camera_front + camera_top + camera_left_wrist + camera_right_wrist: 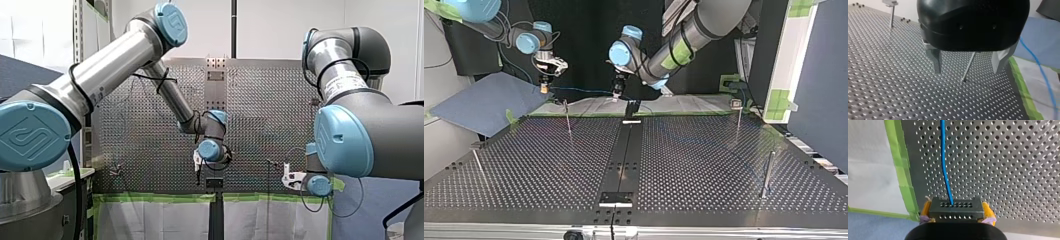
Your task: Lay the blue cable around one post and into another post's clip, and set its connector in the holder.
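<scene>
Here, right pincer (957, 210) clamping connector (955, 213) of blue cable (944, 157), left pincer (967, 63) spread wide.

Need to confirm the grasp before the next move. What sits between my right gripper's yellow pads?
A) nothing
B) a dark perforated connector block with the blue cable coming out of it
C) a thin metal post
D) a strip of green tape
B: in the right wrist view, the dark perforated connector block is clamped between the yellow pads of my right gripper, and the blue cable runs out of its face.
</scene>
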Robot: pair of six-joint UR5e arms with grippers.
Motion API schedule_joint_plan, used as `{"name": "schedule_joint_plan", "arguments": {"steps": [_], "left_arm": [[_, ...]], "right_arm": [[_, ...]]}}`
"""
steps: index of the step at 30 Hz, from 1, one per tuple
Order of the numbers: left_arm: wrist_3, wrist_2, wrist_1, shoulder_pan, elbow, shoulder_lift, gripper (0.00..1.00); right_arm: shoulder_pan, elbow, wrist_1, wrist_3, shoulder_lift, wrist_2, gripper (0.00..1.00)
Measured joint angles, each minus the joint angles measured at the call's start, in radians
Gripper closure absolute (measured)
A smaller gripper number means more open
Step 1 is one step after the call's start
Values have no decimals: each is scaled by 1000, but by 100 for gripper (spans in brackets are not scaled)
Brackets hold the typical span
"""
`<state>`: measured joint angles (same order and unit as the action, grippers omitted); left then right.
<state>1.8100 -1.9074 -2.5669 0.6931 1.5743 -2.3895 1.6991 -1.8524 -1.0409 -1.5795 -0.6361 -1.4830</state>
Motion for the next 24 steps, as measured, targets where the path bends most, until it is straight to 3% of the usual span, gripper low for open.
{"name": "schedule_joint_plan", "arguments": {"steps": [24], "left_arm": [[-74,-6,195,-3,0,-196,1]], "right_arm": [[-10,0,1,0,0,-5,100]]}}
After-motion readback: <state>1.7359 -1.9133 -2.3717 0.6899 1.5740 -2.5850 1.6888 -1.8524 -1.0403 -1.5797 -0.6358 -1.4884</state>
